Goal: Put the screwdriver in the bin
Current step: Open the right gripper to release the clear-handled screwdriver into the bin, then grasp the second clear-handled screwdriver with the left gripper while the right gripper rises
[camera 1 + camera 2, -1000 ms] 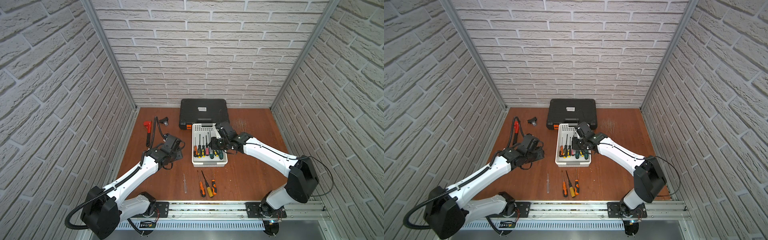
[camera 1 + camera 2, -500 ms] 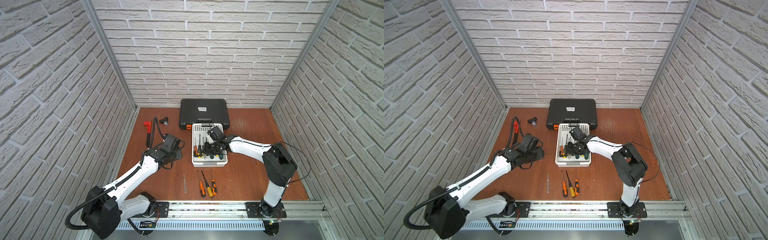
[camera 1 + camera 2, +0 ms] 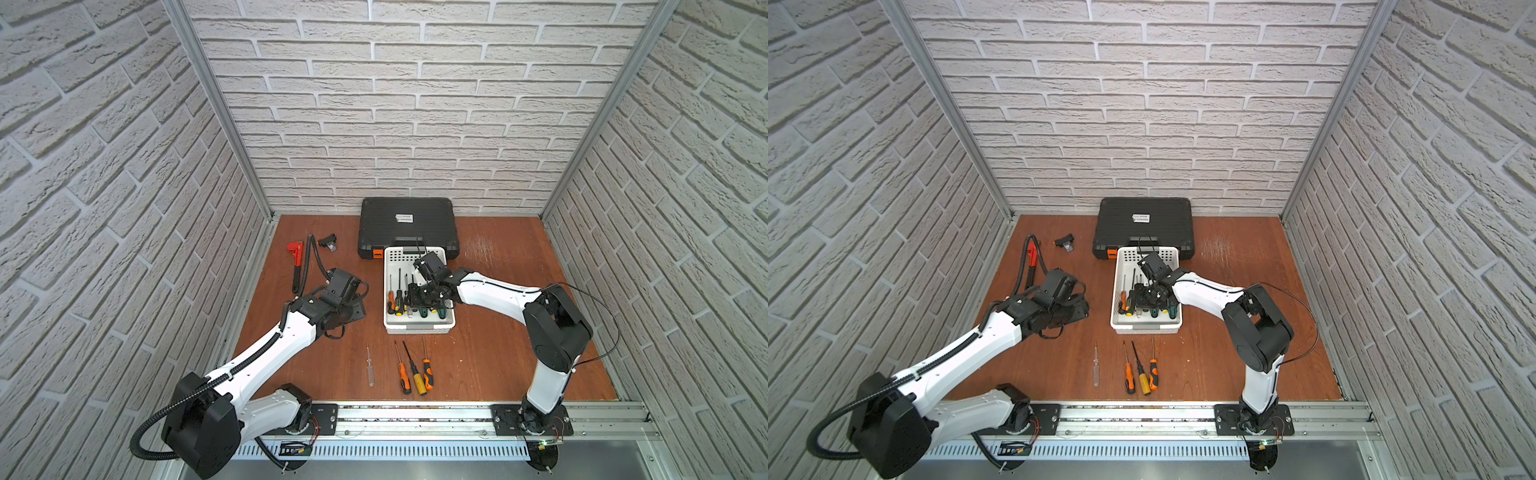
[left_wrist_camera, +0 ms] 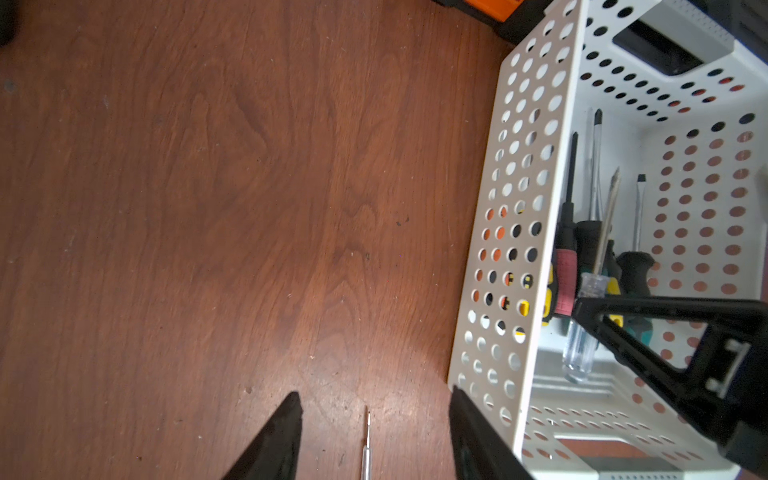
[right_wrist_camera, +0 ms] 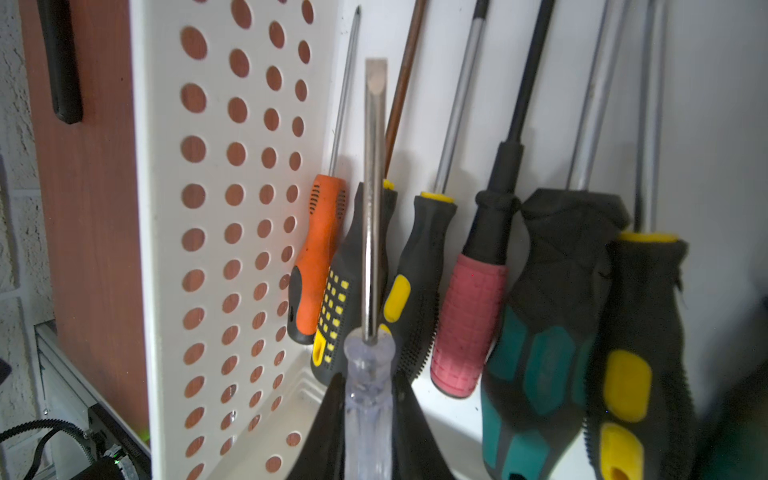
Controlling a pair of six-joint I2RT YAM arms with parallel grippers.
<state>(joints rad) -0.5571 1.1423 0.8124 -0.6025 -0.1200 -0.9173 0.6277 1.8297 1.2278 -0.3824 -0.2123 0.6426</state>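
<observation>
While right arm (image 3: 490, 291) angles down into bin (image 3: 417, 330) | right pincer (image 5: 369, 388) clamps screwdriver (image 5: 371, 249)

Wooden tabletop (image 3: 498, 353): bin (image 3: 419, 329), case (image 3: 432, 226), screwdrivers (image 3: 419, 384)

Nothing can be read: the small white sticker (image 3: 404, 217) on the black case (image 3: 386, 232) by the far wall is too tiny.

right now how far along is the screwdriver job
Done: several screwdrivers lie in the bin. In hand: the right hand, inside the bin, is shut on a clear-handled screwdriver. To do: four screwdrivers on the table; the left hand is open, empty.
</observation>
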